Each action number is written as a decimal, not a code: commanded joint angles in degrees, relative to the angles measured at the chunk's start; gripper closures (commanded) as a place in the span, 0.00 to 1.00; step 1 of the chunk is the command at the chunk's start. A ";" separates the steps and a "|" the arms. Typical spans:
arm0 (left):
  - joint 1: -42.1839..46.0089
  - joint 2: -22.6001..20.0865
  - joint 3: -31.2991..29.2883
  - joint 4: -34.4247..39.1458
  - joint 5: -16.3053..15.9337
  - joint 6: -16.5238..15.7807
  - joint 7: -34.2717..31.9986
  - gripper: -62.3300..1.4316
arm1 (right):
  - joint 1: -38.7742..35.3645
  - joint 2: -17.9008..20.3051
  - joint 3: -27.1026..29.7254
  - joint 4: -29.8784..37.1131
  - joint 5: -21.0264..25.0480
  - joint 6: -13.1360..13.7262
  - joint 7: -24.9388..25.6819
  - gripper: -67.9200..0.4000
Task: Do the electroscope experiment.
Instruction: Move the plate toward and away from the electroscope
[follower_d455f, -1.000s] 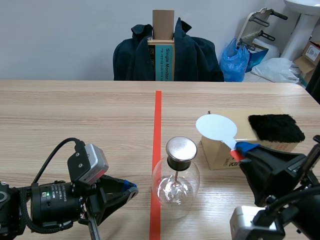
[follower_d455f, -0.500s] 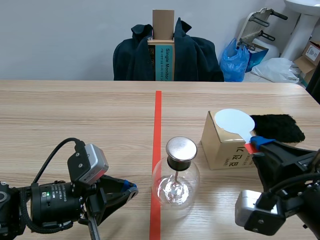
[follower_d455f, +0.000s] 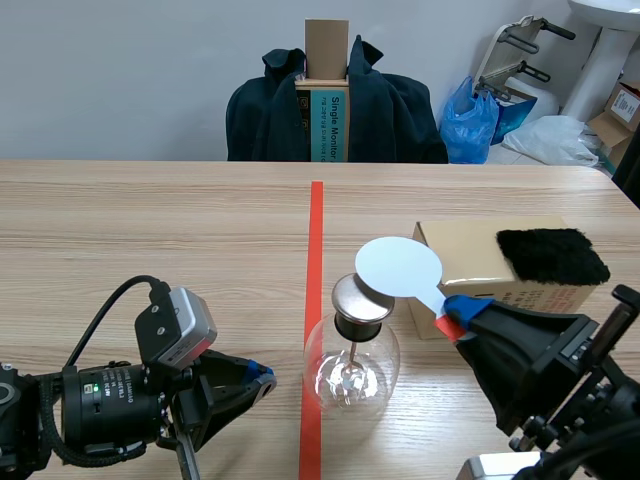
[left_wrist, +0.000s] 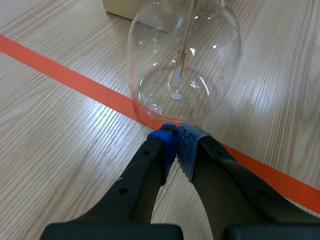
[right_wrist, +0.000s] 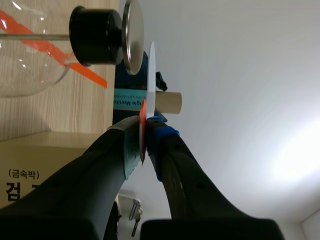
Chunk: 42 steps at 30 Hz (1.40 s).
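Just above electroscope cap (follower_d455f: 360, 298): paddle (follower_d455f: 400, 268), clamped in right jaws.

lab or storeroom, wooden table (follower_d455f: 150, 220), stacked boxes (follower_d455f: 622, 108)

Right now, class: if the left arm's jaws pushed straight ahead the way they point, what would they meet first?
The electroscope's glass flask: it stands directly ahead of the shut jaws, with only table and the tape line between. Depth is hard to judge, but the gap looks small.
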<state>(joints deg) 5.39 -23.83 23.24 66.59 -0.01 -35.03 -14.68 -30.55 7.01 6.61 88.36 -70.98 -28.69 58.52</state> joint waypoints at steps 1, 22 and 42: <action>0.02 0.31 0.00 1.18 -0.74 -0.24 -0.72 0.95 | 0.09 0.11 0.07 1.05 0.70 -0.46 0.96 0.98; 0.02 0.28 0.00 1.18 -0.74 -0.24 -0.70 0.95 | 0.07 0.11 0.07 1.05 0.70 -0.42 6.91 0.98; 0.02 0.28 0.00 1.18 -0.55 -0.24 -0.70 0.95 | 0.07 0.11 0.07 1.05 0.70 -0.39 -15.87 0.98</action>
<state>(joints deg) 5.39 -23.83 23.24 66.59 -0.01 -35.03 -14.68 -30.52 7.01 6.61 88.36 -70.96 -28.67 43.20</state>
